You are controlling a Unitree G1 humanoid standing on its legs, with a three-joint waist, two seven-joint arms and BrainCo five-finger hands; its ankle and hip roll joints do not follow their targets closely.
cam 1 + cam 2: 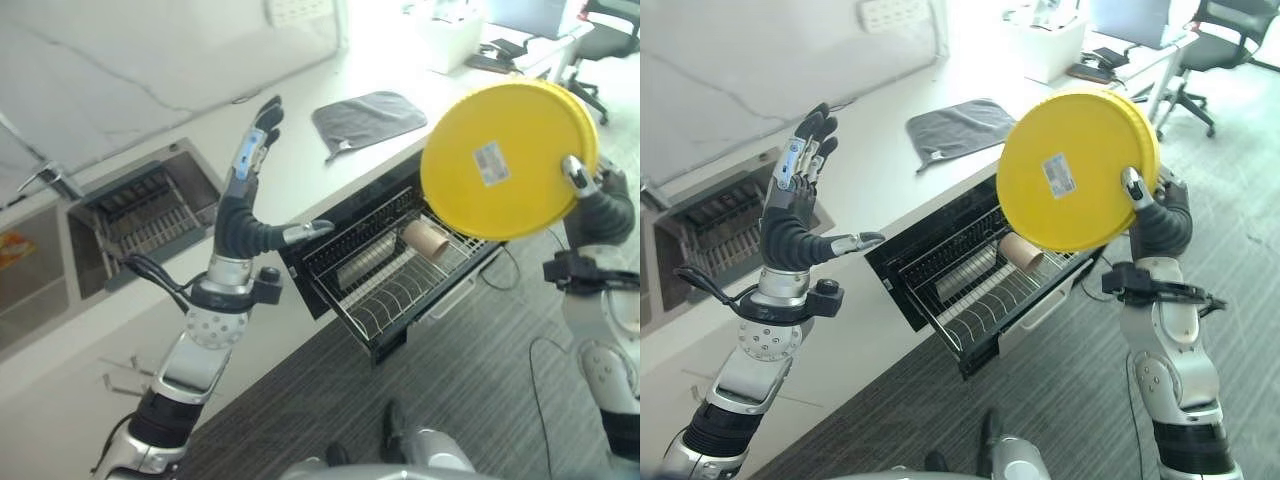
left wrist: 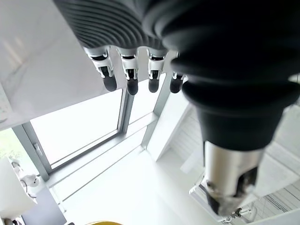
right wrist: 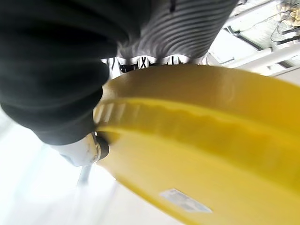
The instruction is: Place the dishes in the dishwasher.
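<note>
Right hand (image 1: 1145,200): clamped on the rim of a yellow plate (image 1: 1072,170), thumb over the underside, fingers behind. The plate is held on edge, raised, its labelled underside toward the camera, above the open dishwasher rack (image 1: 390,275).

Left hand (image 1: 250,195): raised, fingers straight and spread, thumb out to the side, holding nothing; well apart from the plate, on the far side of the rack from the right hand.

Rack: wire basket pulled out from under the counter, below and slightly inboard of the right hand. A beige cup (image 1: 428,238) lies on its side in it, just under the plate's lower edge. A row of upright tines runs along the front part.

Step in hand, by judgement: lowering the plate into the rack. Keep the plate on edge, line its rim with a gap between tines, clear of the cup, and loosen the grip only once the tines bear it. Risk: the rim catching the cup or the basket's wall.

Surface: pale counter (image 1: 300,160) beyond the left hand, carrying a grey cloth (image 1: 368,118); a sink (image 1: 145,210) with a wire rack inside, just past the left hand.

Room: grey carpet floor (image 1: 460,380) beneath the right hand; an office chair (image 1: 1225,30) and desk beyond it.
</note>
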